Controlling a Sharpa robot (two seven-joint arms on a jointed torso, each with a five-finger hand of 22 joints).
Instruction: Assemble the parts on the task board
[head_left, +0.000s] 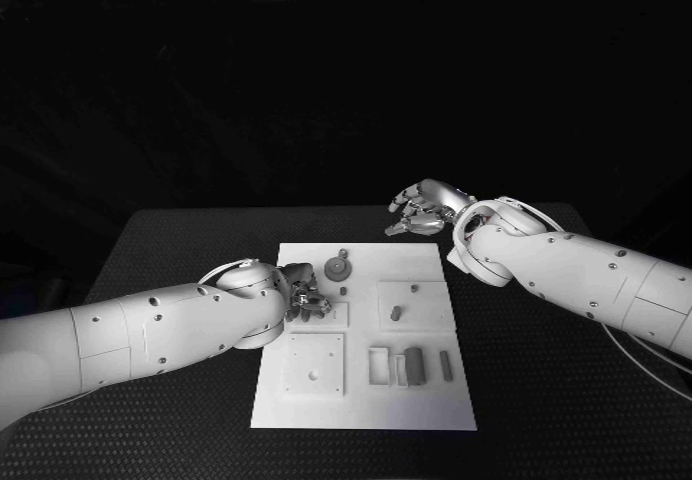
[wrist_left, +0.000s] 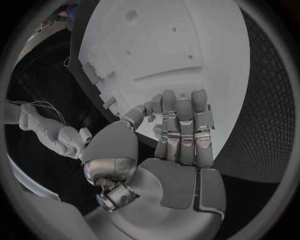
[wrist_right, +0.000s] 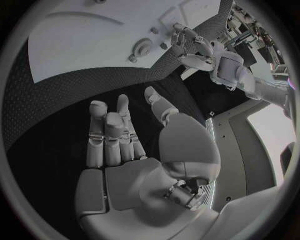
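Left hand (head_left: 299, 293): lies over the left edge of the white board (head_left: 433, 400), about halfway along it. In the head view the wrist covers most of the hand, and whatever is beneath the fingertips is hidden. In the left wrist view the fingers (wrist_left: 181, 125) are curled side by side over the board with the thumb tip close to the index finger. Whether a part sits between thumb and fingers cannot be told.

Board: lies in the middle of the black table (head_left: 173, 240). A round gear-like part (head_left: 338, 267) stands near its far left corner, just beside the left hand. A raised square plate (head_left: 315, 364) sits toward the near left corner. A second square block (head_left: 411, 301) with small pegs sits toward the right edge. Slotted holders with upright grey pieces (head_left: 414, 366) sit toward the near right corner; their exact shapes are too small to make out.

Right hand (head_left: 423, 213): hangs beyond the far right corner of the board, over the table. Its fingers are loosely curled, apart, grasping nothing.
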